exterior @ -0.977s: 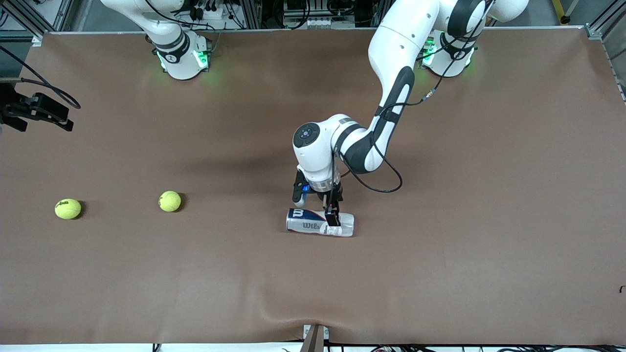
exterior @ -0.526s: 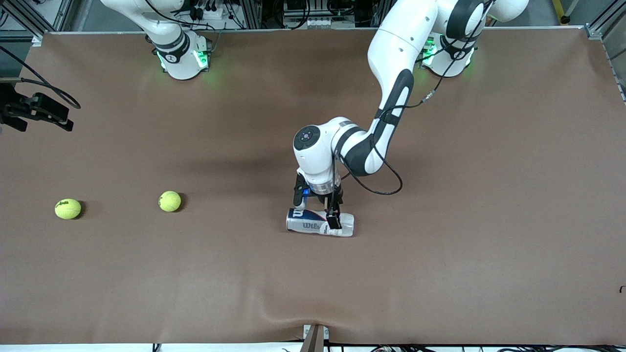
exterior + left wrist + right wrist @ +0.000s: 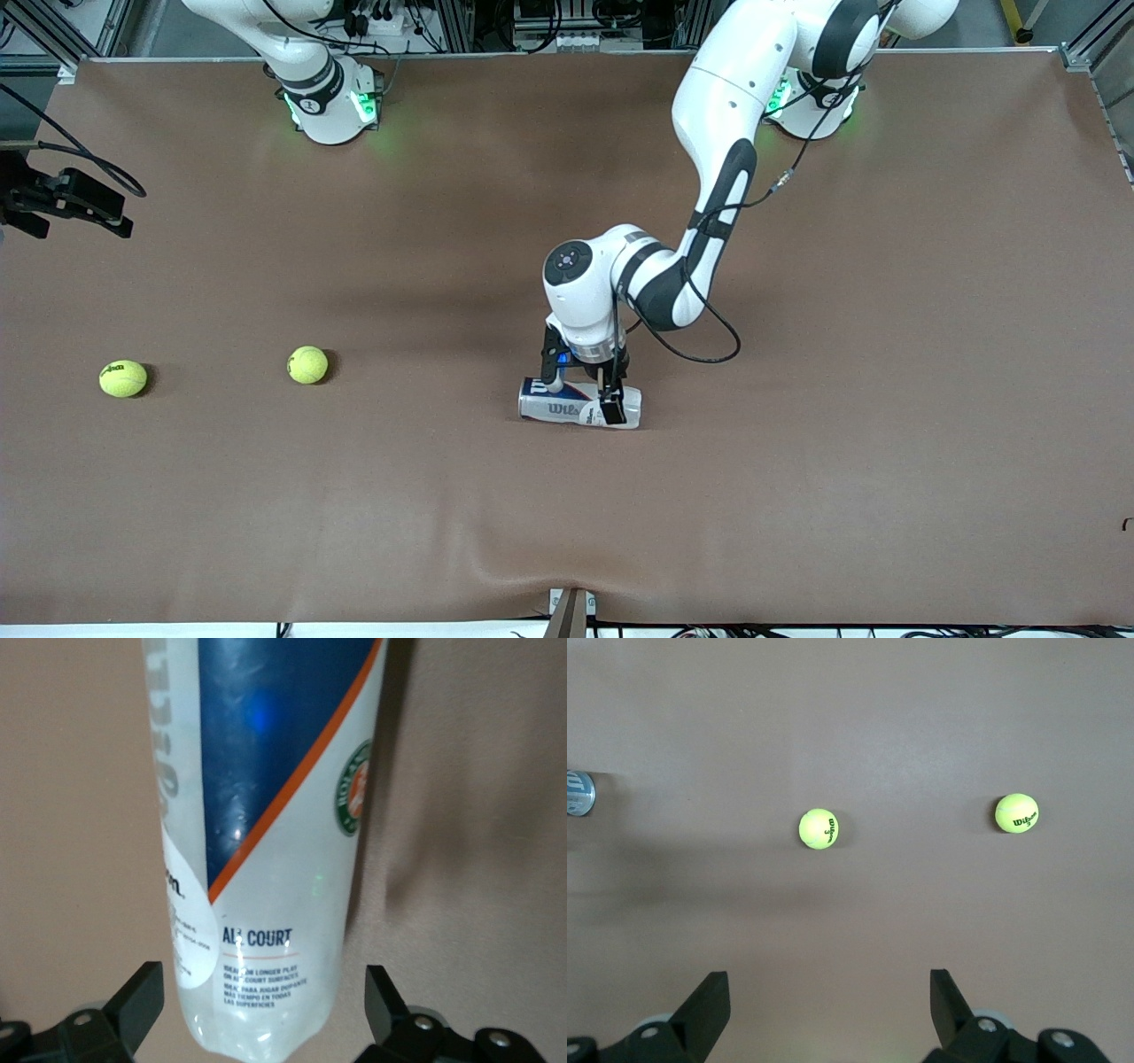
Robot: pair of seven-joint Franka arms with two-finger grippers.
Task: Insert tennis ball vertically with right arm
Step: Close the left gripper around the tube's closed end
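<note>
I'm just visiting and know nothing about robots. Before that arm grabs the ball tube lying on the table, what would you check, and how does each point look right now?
1. Left end effector open: ok, fingers spread in the left wrist view.
2. Fingers astride the Wilson tennis ball can: ok, one finger on each side.
3. Fingers touching the can: cannot tell.
4. Can upright for vertical insertion: not ok, it lies on its side.
5. Tennis balls loose on the table: ok, one nearer the can, another toward the right arm's end.
6. Right end effector open: ok, it waits above the balls.
</note>
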